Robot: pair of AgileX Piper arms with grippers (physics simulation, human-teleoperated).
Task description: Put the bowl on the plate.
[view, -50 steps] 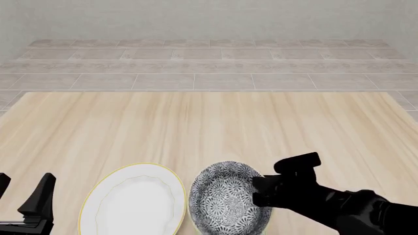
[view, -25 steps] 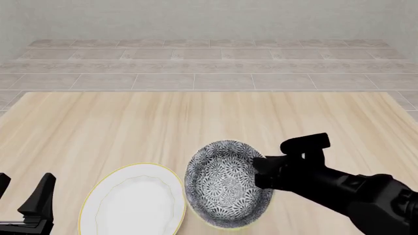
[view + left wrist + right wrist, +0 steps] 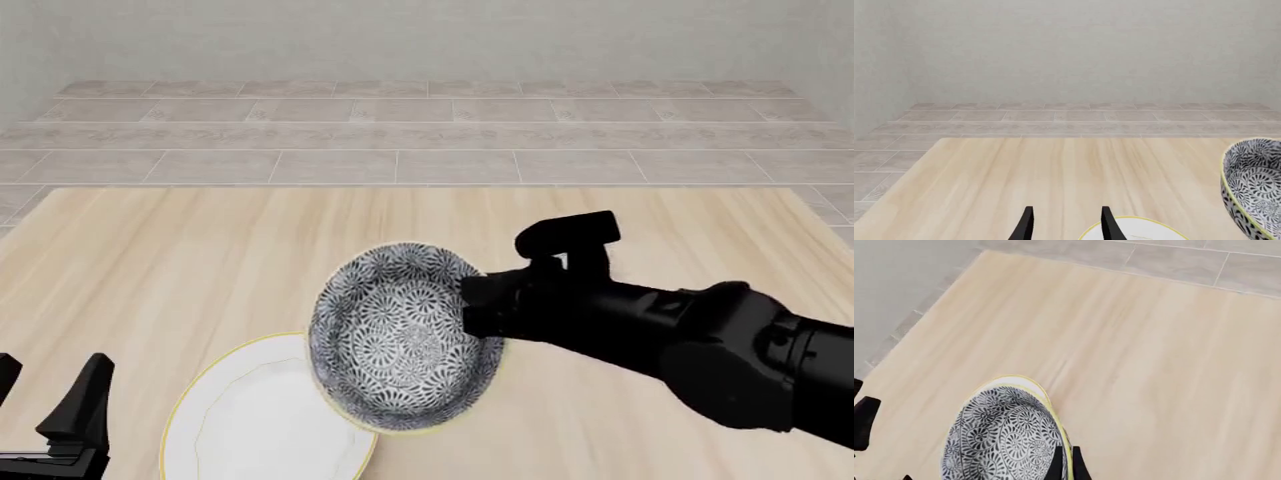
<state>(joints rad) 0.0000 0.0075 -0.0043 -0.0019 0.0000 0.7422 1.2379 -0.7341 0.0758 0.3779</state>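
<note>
Along my left wrist view, the left gripper [image 3: 1065, 225] shows two dark fingertips standing apart with nothing between them, low over the desk [image 3: 1054, 175]. The white plate [image 3: 1134, 230] peeks in just beyond them, and the patterned bowl [image 3: 1254, 185] hangs tilted at the picture's edge.

From the front view, my right gripper [image 3: 481, 305] is clamped on the bowl's [image 3: 400, 335] right rim, carrying it off the desk [image 3: 200, 260], tipped toward the camera, overlapping the plate's [image 3: 254, 420] far right edge. The left gripper [image 3: 54, 415] waits near the plate, fingers spread.

Through my right wrist view, two fingertips pinch the bowl's [image 3: 1007, 440] thin wall [image 3: 1065, 462], one inside, one outside. I judge it stiff, glazed and slippery, likely breakable and heavy enough to swing from a single rim grip, so a firm pinch and gentle lowering seem wise.
</note>
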